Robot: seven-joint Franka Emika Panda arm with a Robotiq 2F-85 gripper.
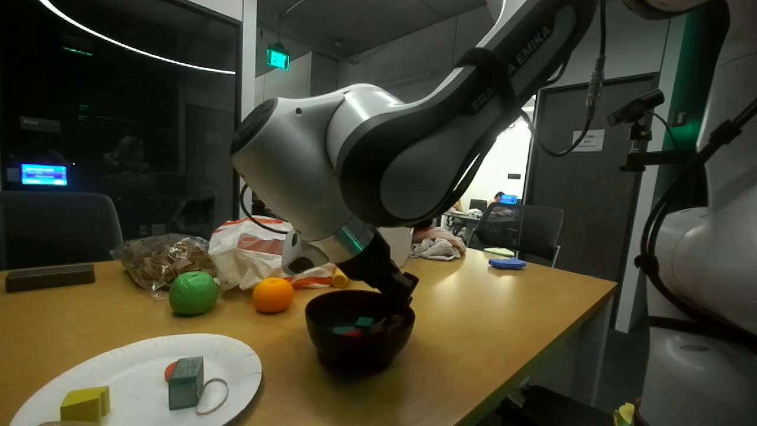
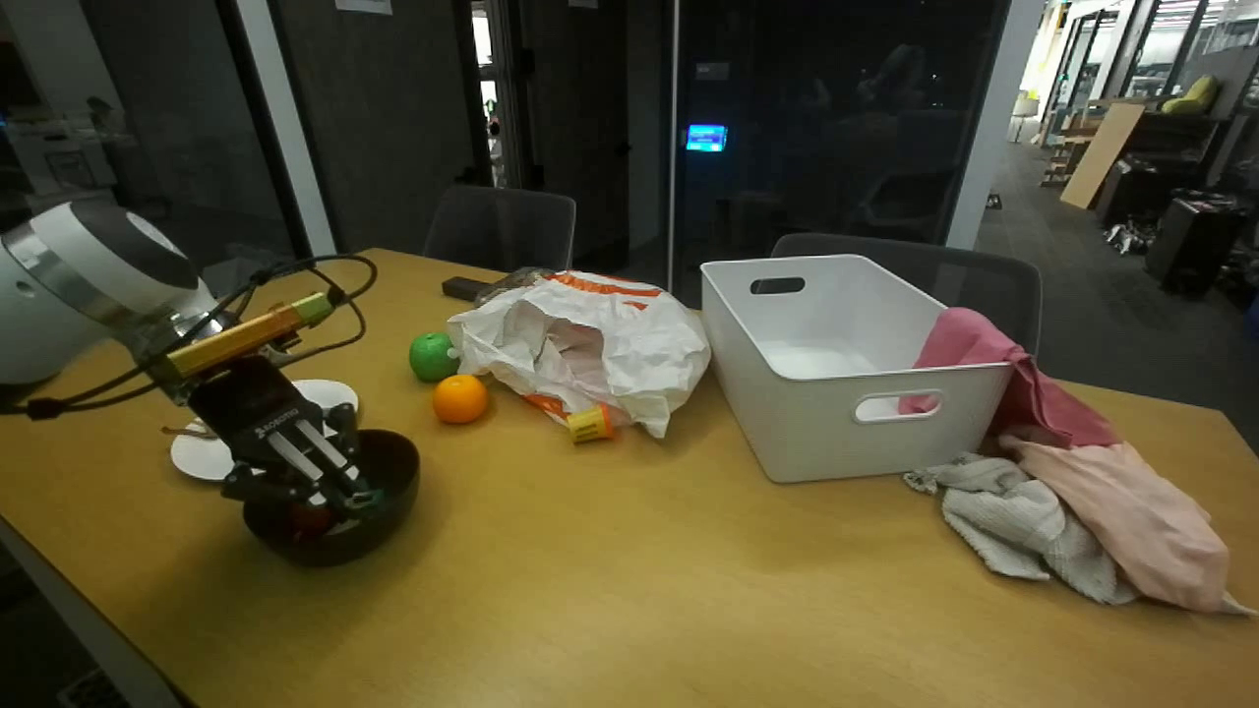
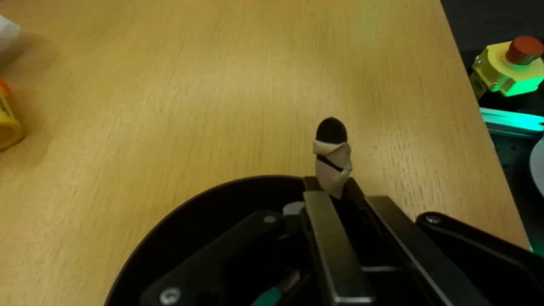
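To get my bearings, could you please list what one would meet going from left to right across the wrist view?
Orange-and-yellow container, dark bowl, black-and-beige object, red-topped yellow box.

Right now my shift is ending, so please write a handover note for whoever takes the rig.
End effector: closed on a small dark-and-pale object, at the black bowl.
Things: a teal piece lies in the bowl; a yellow block and a grey-green block sit on the white plate.
Done: the object is gripped.
Left: not yet released; contact with the bowl's rim is unclear.
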